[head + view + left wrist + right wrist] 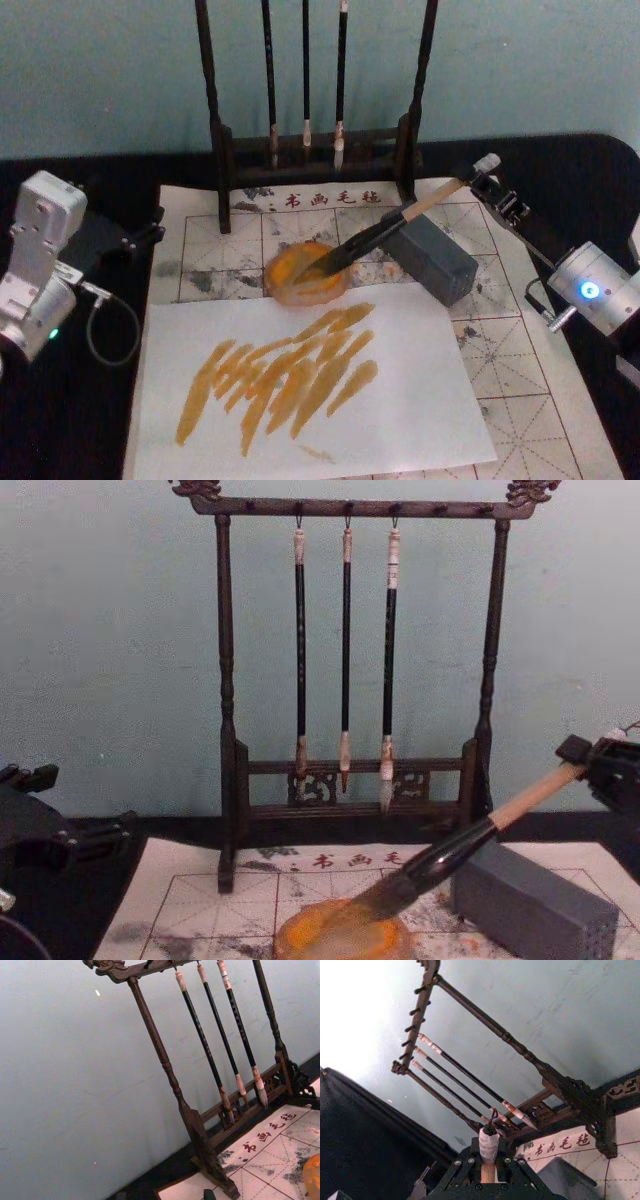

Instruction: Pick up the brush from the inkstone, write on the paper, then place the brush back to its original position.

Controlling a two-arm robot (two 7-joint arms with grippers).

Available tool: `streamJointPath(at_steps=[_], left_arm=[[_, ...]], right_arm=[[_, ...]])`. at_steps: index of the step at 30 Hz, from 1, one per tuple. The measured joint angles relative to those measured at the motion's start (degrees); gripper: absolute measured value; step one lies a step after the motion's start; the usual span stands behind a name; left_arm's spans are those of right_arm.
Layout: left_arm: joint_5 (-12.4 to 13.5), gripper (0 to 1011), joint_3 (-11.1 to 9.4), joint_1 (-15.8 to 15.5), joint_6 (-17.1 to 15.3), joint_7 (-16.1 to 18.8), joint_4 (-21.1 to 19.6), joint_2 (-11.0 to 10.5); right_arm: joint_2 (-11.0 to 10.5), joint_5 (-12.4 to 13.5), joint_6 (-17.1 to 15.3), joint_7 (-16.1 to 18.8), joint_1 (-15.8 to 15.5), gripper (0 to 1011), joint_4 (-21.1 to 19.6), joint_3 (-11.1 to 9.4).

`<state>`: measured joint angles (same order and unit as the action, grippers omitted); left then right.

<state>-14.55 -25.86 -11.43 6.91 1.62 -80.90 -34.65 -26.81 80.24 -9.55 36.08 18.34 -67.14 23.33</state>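
The brush (385, 230) lies slanted, its dark tip in the round orange-stained inkstone (290, 285) and its black section across a grey block (440, 262). My right gripper (472, 180) is at the back right, shut on the pale wooden handle just below the whitish end cap (489, 1144). In the chest view the brush (450, 855) slopes down from the right gripper (592, 767) to the inkstone (300, 935). The gridded paper (520, 370) covers the table, with a white sheet (400, 400) bearing orange strokes on top. At the left edge my left gripper (155, 225) stays parked, open.
A dark wooden rack (222, 140) stands at the back with three thin brushes (345, 650) hanging from it, close behind the inkstone and the held brush. Black table surface (100, 420) lies on both sides of the paper.
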Motion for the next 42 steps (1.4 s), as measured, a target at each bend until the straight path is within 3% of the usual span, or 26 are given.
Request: streamJointPath(at_steps=[16, 42], left_arm=[[0.0, 1001, 0.0, 0.0, 0.0, 0.0, 0.0, 0.0], [0.0, 1001, 0.0, 0.0, 0.0, 0.0, 0.0, 0.0]], right_arm=[[-5.0, -0.2, 0.8, 1.4, -2.3, 177, -4.0, 1.2], [-4.7, -0.3, 0.7, 1.3, -2.2, 177, -3.8, 1.2]])
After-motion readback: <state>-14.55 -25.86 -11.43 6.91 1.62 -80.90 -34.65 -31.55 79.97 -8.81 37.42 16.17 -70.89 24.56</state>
